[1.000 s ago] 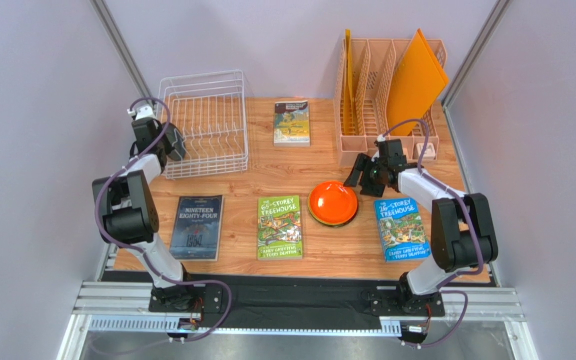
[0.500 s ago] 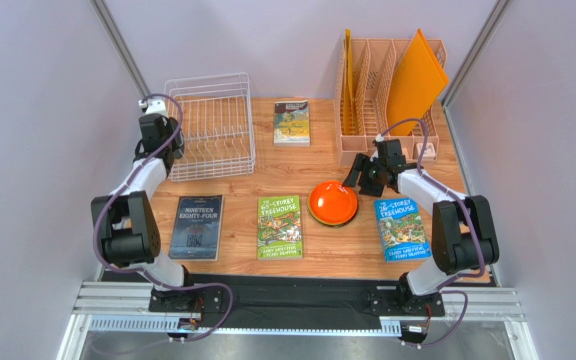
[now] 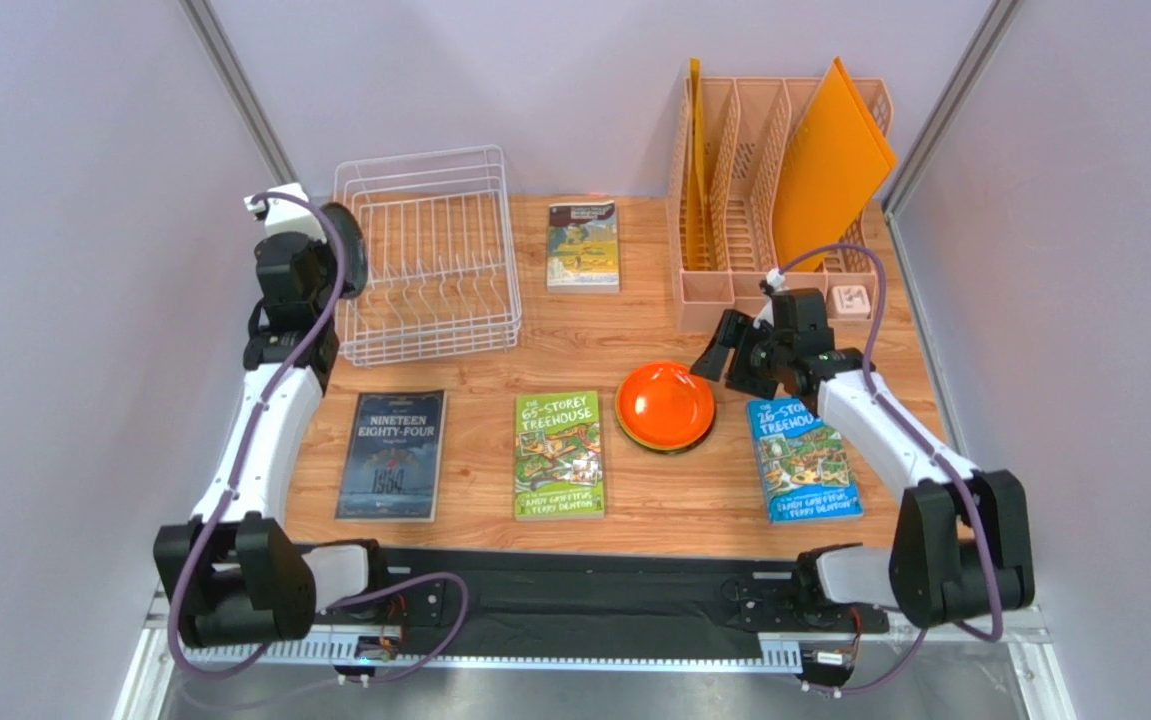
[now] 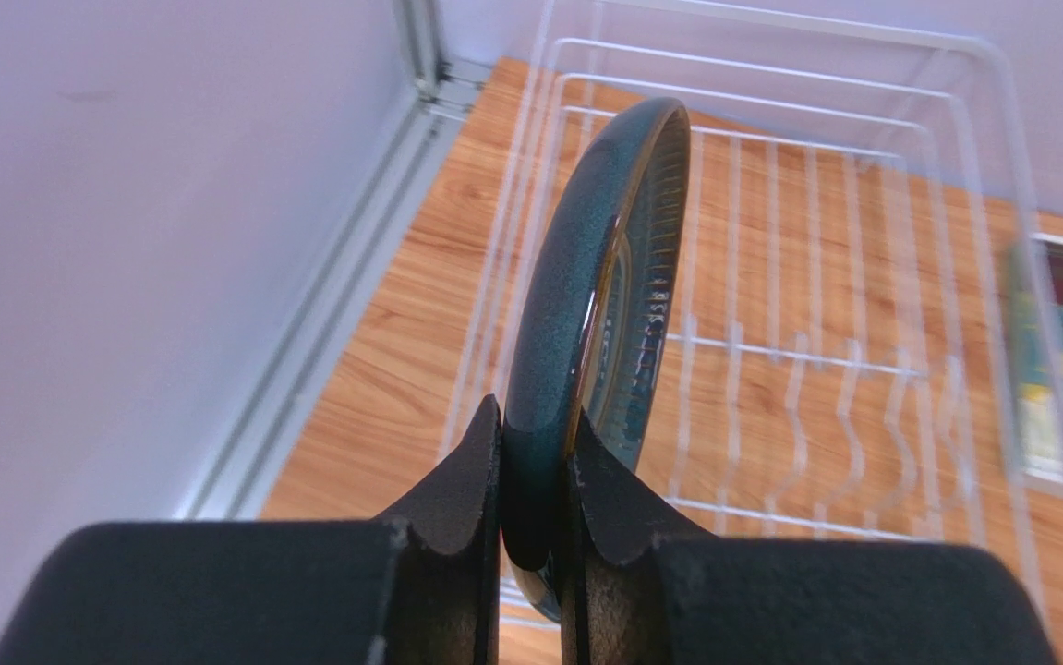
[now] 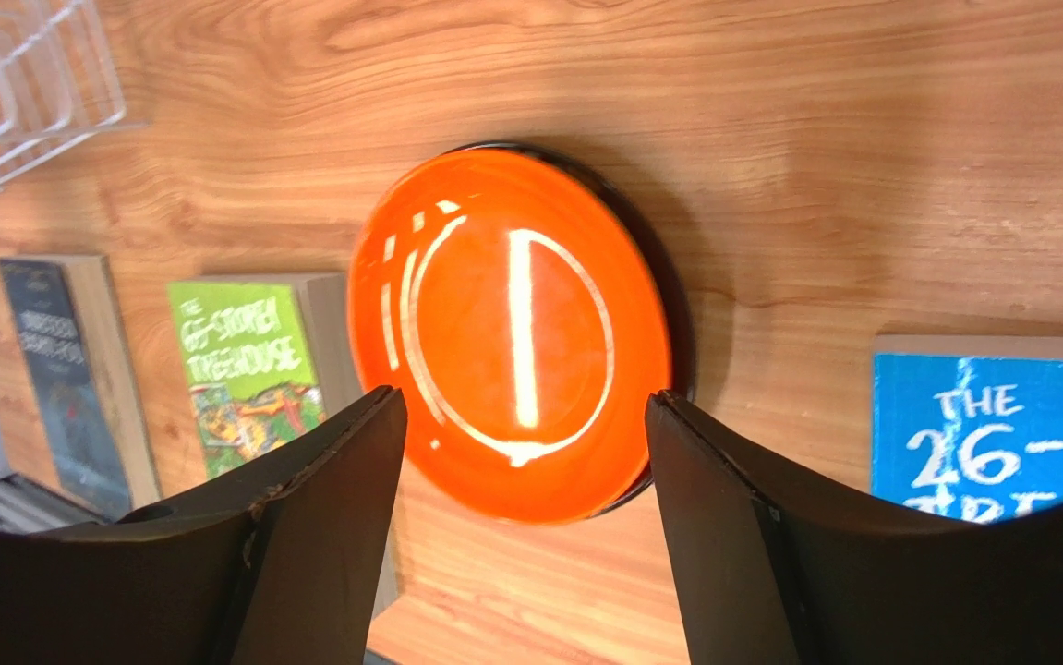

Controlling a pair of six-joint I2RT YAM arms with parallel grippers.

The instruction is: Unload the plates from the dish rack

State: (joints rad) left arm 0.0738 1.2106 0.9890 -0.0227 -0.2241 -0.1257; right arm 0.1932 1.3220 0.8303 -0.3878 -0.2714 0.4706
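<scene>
On the tabletop (image 3: 596, 323), the dark book (image 3: 392, 453) at 8 o'clock reads "NINETEEN EIGHTY-FOUR". Near centre, the green book (image 3: 559, 453) reads "THE 65-STOREY TREEHOUSE". At 4 o'clock, the blue book (image 3: 804, 459) reads "THE 26-STOREY TREEHOUSE". The small book (image 3: 583, 246) at 12 o'clock is too small to read.

The white wire dish rack (image 3: 431, 342) sits at 11 o'clock with no plates in its prongs. At its 9 o'clock side, the dark teal plate (image 4: 592, 277) stands on edge in the air. It is glossy, with fine ribs along the inside of its rim. The left jaws are nearly closed and pinch the plate's lower rim between the two black fingers (image 4: 460, 485).

The orange plate (image 5: 516, 333) lies flat between the green and blue books. It is shiny, and a dark rim shows under its edge. The right jaws hover over it, spread wide. Their fingers (image 5: 315, 527) stand either side of the plate in the wrist view and grip nothing. No red or green plate can be made out.
</scene>
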